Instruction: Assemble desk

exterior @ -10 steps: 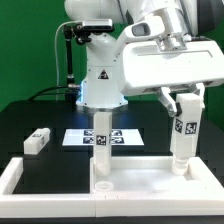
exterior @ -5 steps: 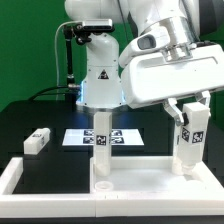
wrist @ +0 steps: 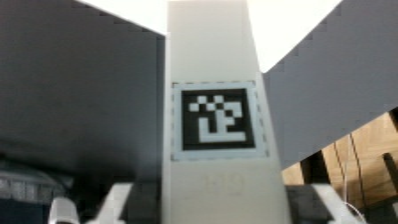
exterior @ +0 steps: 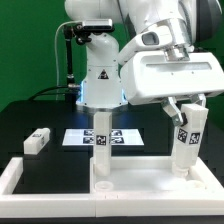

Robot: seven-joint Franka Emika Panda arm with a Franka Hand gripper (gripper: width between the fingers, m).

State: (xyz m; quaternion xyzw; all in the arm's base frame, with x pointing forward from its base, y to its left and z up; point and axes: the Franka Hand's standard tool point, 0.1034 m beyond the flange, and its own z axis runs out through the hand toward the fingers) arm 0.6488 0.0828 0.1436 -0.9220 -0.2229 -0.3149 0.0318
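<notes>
the pincer clamps a tilted leg over the tabletop. a second leg stands upright on it nearby.

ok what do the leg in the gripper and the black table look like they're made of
The leg looks like white plastic, smooth and matte: even colour, crisp edges. The table looks like a matte black board or mat, showing no glare; which one I cannot tell.
</notes>
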